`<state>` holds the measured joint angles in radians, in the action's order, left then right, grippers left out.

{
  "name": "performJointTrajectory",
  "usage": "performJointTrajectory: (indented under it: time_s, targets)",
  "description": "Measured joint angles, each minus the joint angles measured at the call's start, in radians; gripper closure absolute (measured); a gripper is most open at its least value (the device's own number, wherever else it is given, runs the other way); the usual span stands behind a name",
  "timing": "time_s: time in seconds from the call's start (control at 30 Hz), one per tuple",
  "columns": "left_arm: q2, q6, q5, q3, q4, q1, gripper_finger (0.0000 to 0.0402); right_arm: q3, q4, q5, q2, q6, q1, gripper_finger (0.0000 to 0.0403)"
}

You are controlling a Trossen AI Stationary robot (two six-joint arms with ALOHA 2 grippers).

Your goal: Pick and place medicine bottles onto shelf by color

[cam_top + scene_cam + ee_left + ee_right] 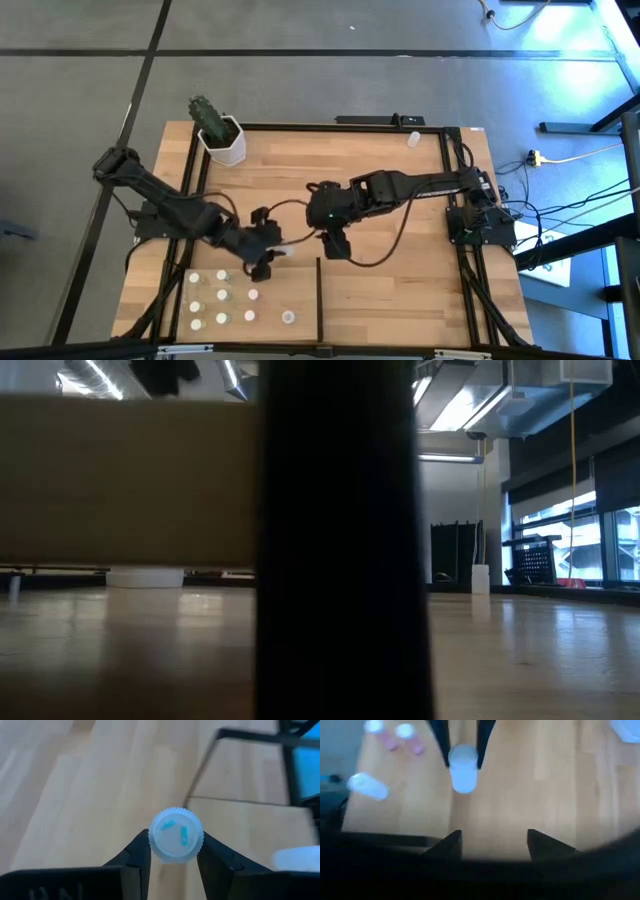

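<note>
Lay wide across the lower centre of the high view: table point(400, 290), black-framed, mostly bare right of the divider point(319, 295) and across its middle. Carried a shelf point(290, 290) at lower left, paler than the rest, closed on its right by that thin black divider. Held about nine bottles point(222, 297) upright in loose rows on the shelf, white caps up, some tinted pale green, some pink; left the strip beside the divider open save one cap point(288, 317) near the bottom edge. Stood at upper left of the table: white pot point(226, 143) with a dark green cactus point(207, 113) in it. Sat alone near the upper right corner: one more small white bottle point(412, 138).

Reached from the left edge toward centre: left gripper point(268, 247), just above the shelf's top edge. Pinched a bottle point(176, 834) by the ribbed cap, one finger point(137, 852) on each side, cap showing two blue marks, wood well below it. Showed in the right wrist view as a pale bottle between two dark fingers at top centre, pink-tinted bottles off to the upper left.

Hung from the right edge to mid-table: right gripper point(336, 243), just right of the left one, fingers point(451, 843) spread, nothing between them.

Blocked in the low view by a dark upright at centre.
</note>
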<state>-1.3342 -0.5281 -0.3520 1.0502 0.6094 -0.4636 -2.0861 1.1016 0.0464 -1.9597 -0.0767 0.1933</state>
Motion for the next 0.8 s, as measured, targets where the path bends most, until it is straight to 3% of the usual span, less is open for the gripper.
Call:
performJointTrajectory:
  time_s: [0.13, 0.33, 0.57, 0.8]
  targets:
    - [-0.011, -0.107, -0.038, 0.026, 0.004, -0.082, 0.0291, 0.0, 0.006, -0.07, 0.008, 0.069, 0.012, 0.0177]
    - [-0.063, -0.192, -0.075, 0.048, -0.017, -0.165, 0.0291, 0.0, 0.037, -0.075, 0.013, 0.114, 0.021, 0.0177]
    - [-0.137, -0.148, -0.009, 0.049, -0.112, -0.197, 0.0291, 0.0, 0.047, -0.074, 0.013, 0.112, 0.021, 0.0177]
    - [-0.212, -0.142, 0.004, 0.049, -0.104, -0.229, 0.0291, 0.0, 0.045, -0.075, 0.013, 0.097, 0.021, 0.0177]
